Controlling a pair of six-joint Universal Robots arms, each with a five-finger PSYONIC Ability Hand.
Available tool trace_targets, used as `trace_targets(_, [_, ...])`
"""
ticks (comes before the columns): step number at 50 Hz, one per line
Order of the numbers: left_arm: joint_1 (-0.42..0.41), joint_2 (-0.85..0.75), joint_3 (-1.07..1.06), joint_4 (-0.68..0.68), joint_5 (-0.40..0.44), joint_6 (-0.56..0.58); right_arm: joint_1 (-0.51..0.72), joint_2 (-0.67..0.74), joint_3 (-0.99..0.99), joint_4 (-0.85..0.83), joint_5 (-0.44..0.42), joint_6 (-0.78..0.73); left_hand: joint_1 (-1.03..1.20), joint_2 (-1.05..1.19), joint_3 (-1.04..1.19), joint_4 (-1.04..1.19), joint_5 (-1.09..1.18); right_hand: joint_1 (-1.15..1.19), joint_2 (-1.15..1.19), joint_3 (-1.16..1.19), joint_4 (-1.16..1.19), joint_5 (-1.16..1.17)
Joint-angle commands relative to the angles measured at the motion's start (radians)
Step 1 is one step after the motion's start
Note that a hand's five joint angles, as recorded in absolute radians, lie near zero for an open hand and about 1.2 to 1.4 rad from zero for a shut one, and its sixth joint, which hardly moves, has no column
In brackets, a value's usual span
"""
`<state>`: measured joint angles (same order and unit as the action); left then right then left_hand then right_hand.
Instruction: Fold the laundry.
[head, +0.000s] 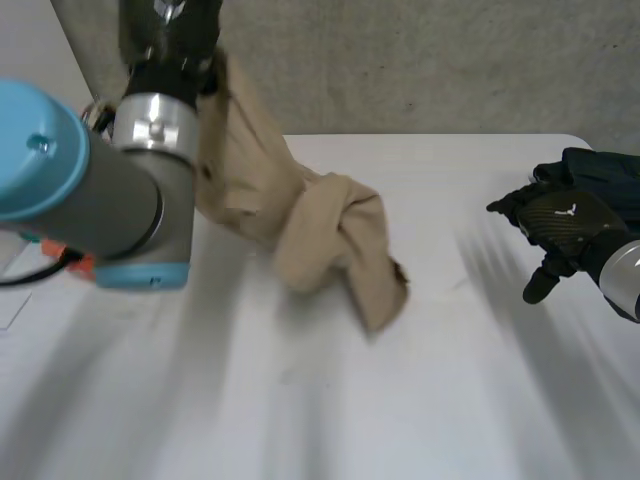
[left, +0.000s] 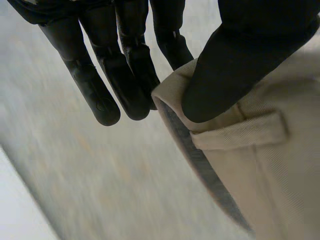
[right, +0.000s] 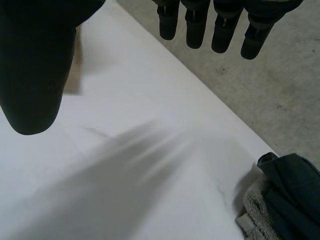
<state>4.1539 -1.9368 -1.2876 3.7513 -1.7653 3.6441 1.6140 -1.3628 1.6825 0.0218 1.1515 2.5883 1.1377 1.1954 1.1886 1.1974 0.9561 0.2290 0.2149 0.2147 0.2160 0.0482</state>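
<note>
**Tan garment lifted in the left hand, right hand hanging free**

We are looking down past a grey speckled wall (head: 450, 60) that is running behind the far edge of a white table (head: 450, 400). The left arm (head: 100, 190), grey with light-blue caps, is taking up the near left of the head view and is reaching up and away from us.

From it a tan garment (head: 320, 230) is hanging. Its top is bunching at the left hand (head: 170, 30), above the table's far left. Its lower part is twisting into a loose knot over the middle of the table. We cannot tell whether that lower end is touching the surface.

In the left wrist view, the thumb (left: 235, 65) is pressing down on the garment's thick hemmed edge. The straight fingers (left: 125, 70) are lying just on the other side of that edge, so the hand is pinching the cloth.

The right hand (head: 560, 225) is hovering over the table's right side, well apart from the tan garment. Its fingers are straight and spread away from its thumb, and it is grasping nothing.

Beyond the right hand, at the table's far right corner, a dark garment (right: 292, 195) is lying folded. A grey towel (right: 257, 212) is touching it on the side nearer the table's middle.

Just beside the left thumb, a belt loop (left: 240, 132) is showing on the tan cloth.
</note>
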Motion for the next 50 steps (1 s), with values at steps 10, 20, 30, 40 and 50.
trace_targets(10, [-0.24,-0.318,0.257,-0.053,0.358,-0.353,-0.009,-0.032,-0.006,-0.098,0.112,0.116,0.259,0.201,0.208,0.199,0.266,-0.054,-0.04,-0.04,-0.042,-0.048])
trace_targets(20, [-0.291,-0.315,0.145,-0.123,0.555,-0.456,-0.043,-0.028,-0.006,-0.121,0.108,0.105,-0.909,-0.967,-0.96,-0.969,-0.902,-0.054,-0.04,-0.04,-0.042,-0.048])
trace_targets(30, [-0.193,0.01,-0.076,-0.189,0.304,-0.447,-0.039,-0.028,0.022,-0.114,-0.015,0.052,-0.874,-0.932,-0.925,-0.934,-0.867,-0.054,-0.04,-0.04,-0.042,-0.048])
trace_targets(40, [-0.176,0.214,-0.389,-0.517,0.069,-0.423,-0.022,-0.007,0.115,0.009,-0.197,-0.261,-0.731,-0.788,-0.782,-0.79,-0.724,0.199,0.213,0.213,0.212,0.205])
trace_targets(50, [-0.184,0.2,-0.598,-0.67,0.026,-0.409,-0.017,0.108,0.144,0.037,-0.211,-0.432,-0.73,-0.788,-0.781,-0.79,-0.723,0.199,0.214,0.214,0.212,0.206])
